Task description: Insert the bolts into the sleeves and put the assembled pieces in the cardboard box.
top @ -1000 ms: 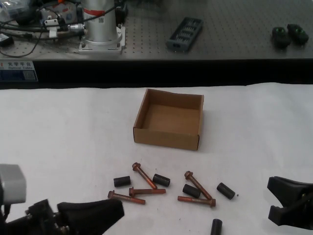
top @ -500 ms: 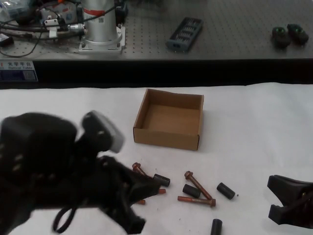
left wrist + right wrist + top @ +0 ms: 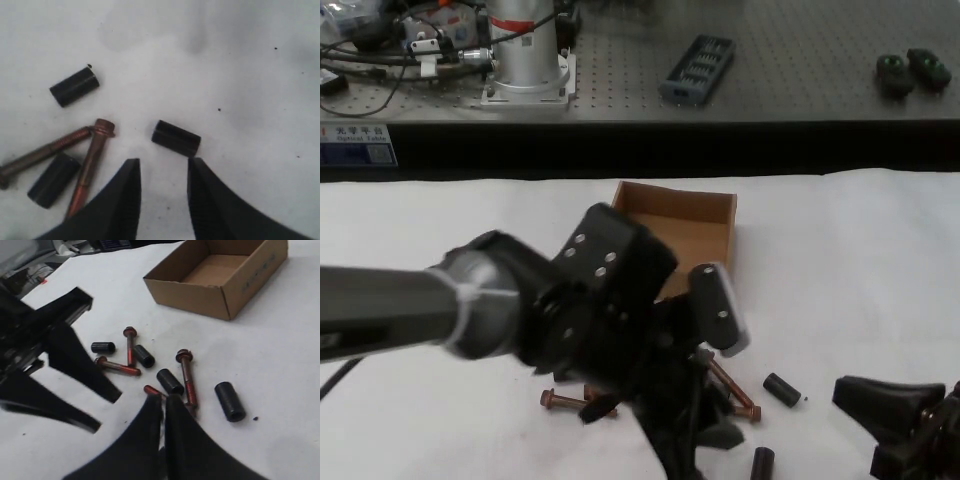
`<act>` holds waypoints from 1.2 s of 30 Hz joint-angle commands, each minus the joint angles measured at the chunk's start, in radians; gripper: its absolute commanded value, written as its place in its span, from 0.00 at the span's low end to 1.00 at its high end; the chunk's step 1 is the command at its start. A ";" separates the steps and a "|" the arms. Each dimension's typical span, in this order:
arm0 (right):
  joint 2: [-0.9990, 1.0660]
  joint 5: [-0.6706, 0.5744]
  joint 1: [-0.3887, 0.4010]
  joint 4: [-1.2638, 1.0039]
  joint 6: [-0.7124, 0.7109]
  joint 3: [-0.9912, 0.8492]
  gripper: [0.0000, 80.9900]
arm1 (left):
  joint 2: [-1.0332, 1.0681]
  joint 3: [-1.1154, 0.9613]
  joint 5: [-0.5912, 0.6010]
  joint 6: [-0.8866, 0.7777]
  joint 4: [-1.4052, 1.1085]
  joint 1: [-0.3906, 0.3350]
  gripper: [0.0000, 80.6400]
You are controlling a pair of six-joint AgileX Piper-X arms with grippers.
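Jaws of the left arm are held moderately apart and empty in the left wrist view. A black sleeve [image 3: 176, 138] is seen lying on its side just ahead of the tips on the white worktop [image 3: 250, 75]. Two copper-coloured bolts [image 3: 92, 165] are crossed nearby, with a second sleeve [image 3: 53, 180] beside them and a third [image 3: 74, 86] farther off.

In the right wrist view, the right jaws are drawn almost together, with only a slit between them, and nothing is held. More bolts [image 3: 186, 375] and sleeves [image 3: 230, 401] are scattered beyond them, and the cardboard box [image 3: 220, 290] is seen empty farther back.

In the high view, the left arm [image 3: 520, 300] is stretched over the parts, with the box behind it.

The sleeve is judged light, stiff and smooth, so it is likely to roll or skid if nudged. It is best taken across its round sides at mid-length. A bolt is best held by the shank near the head, so the tip is left free for insertion.
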 commanded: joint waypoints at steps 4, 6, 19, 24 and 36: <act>0.004 -0.267 -0.003 0.002 0.097 -0.001 0.05 | 0.084 -0.092 -0.100 0.193 0.001 -0.005 0.29; 0.004 -0.315 -0.005 0.002 0.126 -0.001 0.05 | 0.117 -0.110 -0.117 0.233 0.008 -0.005 0.29; 0.004 -0.452 -0.128 -0.068 0.281 -0.035 0.05 | 0.223 -0.155 -0.175 0.403 0.032 -0.005 0.29; 0.004 -0.499 -0.175 -0.068 0.281 -0.041 0.05 | 0.226 -0.155 -0.201 0.413 0.028 -0.005 0.29; 0.004 -0.499 -0.181 -0.068 0.281 -0.041 0.05 | 0.226 -0.155 -0.324 0.429 0.018 -0.009 0.29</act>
